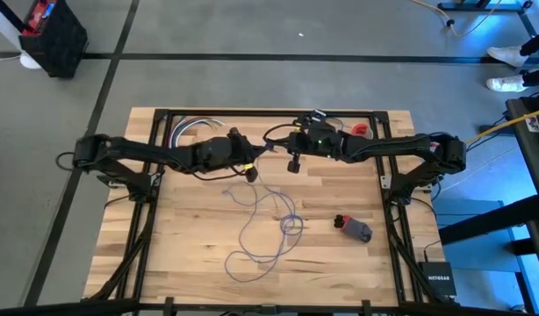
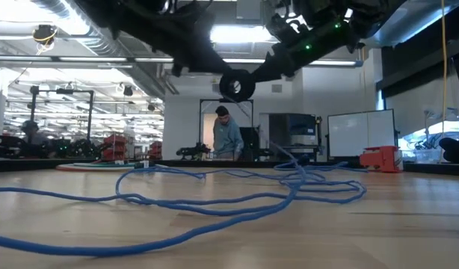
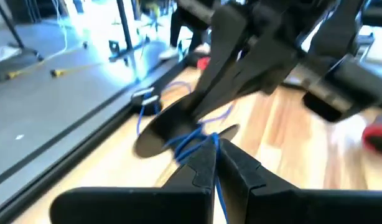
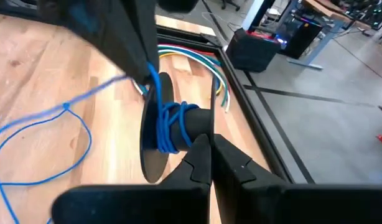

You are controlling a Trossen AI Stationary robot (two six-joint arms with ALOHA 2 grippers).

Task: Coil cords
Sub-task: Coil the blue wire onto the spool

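Observation:
A thin blue cord (image 1: 269, 233) lies in loose loops on the wooden table (image 1: 164, 246), also seen in the low view (image 2: 214, 202). One end is wound in a few turns (image 4: 169, 127) round the hub of a black spool with two round discs (image 4: 155, 140), which hangs in the air over the table's far middle (image 2: 235, 86). My right gripper (image 4: 206, 140) is shut on the spool, coming from the right (image 1: 293, 163). My left gripper (image 3: 214, 144) is shut on the cord just beside a disc (image 1: 251, 168). My left gripper pinches a single strand of the cord (image 3: 208, 138) between its two fingertips, close to one of the spool's discs. The fingers come nearly level from the table's left. From them the cord runs slack down to the table. My right gripper pinches the rim of one of the spool's discs between its two fingers, which lie across the hub and come nearly level from the table's right. The spool is lifted clear of the table, its discs standing on edge and facing the table's near side.
A small dark and red object (image 1: 353, 228) lies on the table's right part. Coloured wires (image 1: 195, 127) lie on the table at the far left, and a red thing (image 1: 362, 130) sits at the far right. The near half holds only the cord's loops and the small dark and red object.

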